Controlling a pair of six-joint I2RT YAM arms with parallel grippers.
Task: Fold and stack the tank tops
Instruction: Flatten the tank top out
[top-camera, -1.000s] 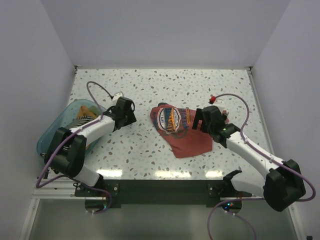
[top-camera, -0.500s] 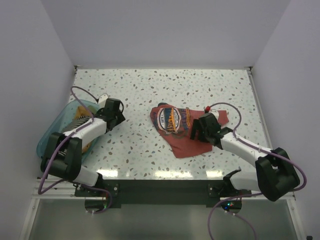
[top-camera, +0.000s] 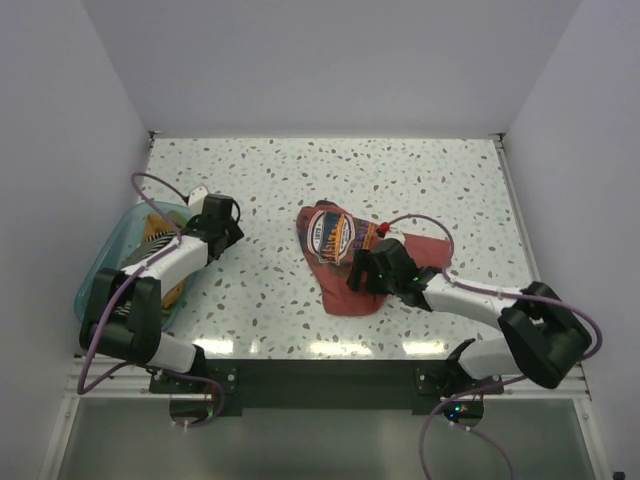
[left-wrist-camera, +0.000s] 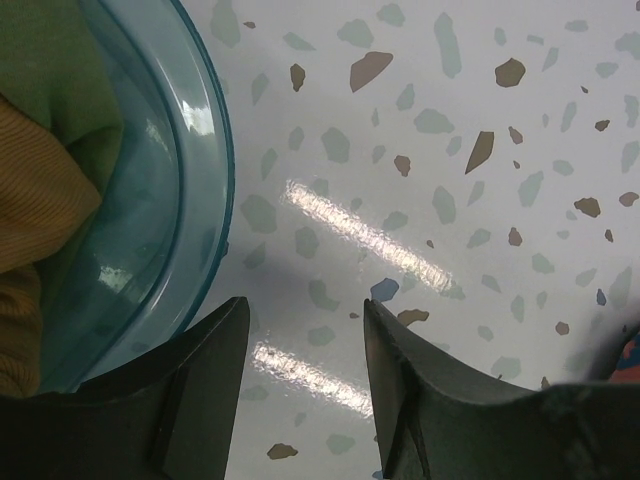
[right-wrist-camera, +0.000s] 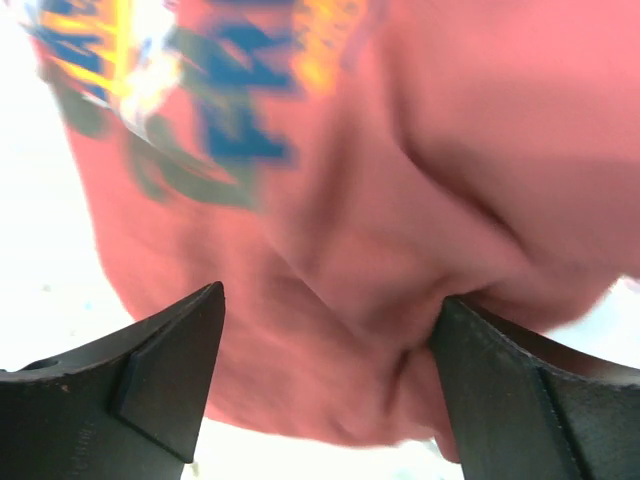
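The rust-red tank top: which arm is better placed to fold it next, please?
Right: its open hand is over the rust-red tank top, while the left hand hangs beside the teal bin.

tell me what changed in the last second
The right gripper swept left and toward the near edge, low onto the rust-red tank top, jaws open, dragging and bunching the cloth leftward. The left gripper drew back toward the teal bin, open and empty. The bin stayed put.

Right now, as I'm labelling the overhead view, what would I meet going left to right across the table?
teal bin → left gripper → rust-red tank top. The right gripper overlaps that top, so it is left out.
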